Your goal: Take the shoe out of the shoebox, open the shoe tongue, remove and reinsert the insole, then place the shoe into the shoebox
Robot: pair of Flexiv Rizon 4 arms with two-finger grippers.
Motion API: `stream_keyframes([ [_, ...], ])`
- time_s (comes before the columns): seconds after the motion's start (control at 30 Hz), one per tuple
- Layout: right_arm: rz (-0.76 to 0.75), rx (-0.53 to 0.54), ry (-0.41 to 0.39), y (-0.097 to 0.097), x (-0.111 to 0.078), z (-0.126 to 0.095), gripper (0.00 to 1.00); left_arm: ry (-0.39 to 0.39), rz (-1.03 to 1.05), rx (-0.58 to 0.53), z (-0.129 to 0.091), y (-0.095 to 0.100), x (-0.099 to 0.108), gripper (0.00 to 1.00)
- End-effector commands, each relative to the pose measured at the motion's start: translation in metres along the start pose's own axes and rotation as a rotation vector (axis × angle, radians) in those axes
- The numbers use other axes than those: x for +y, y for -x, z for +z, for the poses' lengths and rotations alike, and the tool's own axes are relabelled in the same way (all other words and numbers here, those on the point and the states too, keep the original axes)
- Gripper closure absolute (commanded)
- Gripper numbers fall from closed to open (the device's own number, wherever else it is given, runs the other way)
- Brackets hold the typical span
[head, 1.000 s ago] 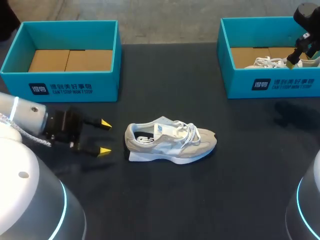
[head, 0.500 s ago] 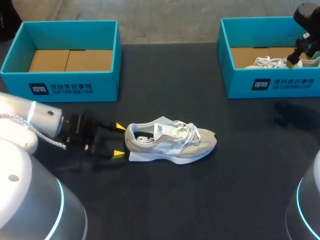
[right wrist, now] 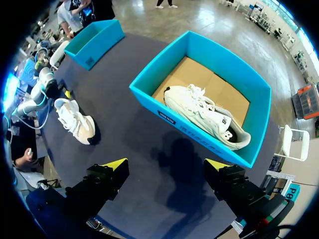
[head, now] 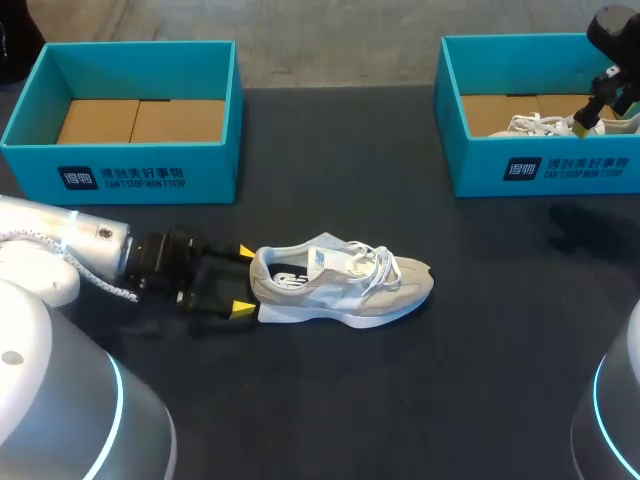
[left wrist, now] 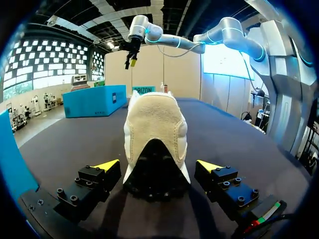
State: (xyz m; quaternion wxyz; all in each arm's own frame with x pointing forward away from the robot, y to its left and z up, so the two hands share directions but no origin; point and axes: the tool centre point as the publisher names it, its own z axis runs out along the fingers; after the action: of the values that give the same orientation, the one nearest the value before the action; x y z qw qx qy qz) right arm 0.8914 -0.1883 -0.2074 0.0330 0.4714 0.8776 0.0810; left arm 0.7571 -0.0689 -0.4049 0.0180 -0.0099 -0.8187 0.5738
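The tabletop [head: 400, 400] is dark, flat and smooth. Two blue shoeboxes sit at the far side, well apart. Each is a square-cornered box with thin walls and a brown cardboard floor. The left shoebox [head: 130, 170] has nothing on its cardboard floor. The right shoebox [head: 560, 170] holds a white shoe [right wrist: 207, 114] with white laces, standing upright.

The shoe [head: 340, 285] stands upright on the tabletop, out of both boxes and nearer the front. It is cream and looks soft and fuzzy, with a thick white sole and loose white laces. Its back has a rounded fuzzy patch and a dark bottom edge.

The left claw [head: 243, 280] is low on the tabletop, right behind the heel. Its two black fingers with pointy yellow tips are spread wide, one on each side of the heel, with a small gap to it.

The right claw [right wrist: 165, 164] hangs high over the tabletop near the right shoebox. Its fingers are spread wide too, with nothing between them.
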Motion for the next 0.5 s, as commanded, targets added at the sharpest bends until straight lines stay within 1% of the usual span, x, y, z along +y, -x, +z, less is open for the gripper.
stream_keyframes([
  [0.03, 0.000, 0.001, -0.002, 0.001, 0.001, 0.000, 0.00, -0.018, 0.003, 0.012, 0.006, 0.002, 0.002, 0.00],
  [0.5, 0.000, 0.001, -0.002, 0.001, 0.001, 0.000, 0.00, -0.028, -0.001, 0.029, 0.021, 0.002, 0.001, 0.00],
])
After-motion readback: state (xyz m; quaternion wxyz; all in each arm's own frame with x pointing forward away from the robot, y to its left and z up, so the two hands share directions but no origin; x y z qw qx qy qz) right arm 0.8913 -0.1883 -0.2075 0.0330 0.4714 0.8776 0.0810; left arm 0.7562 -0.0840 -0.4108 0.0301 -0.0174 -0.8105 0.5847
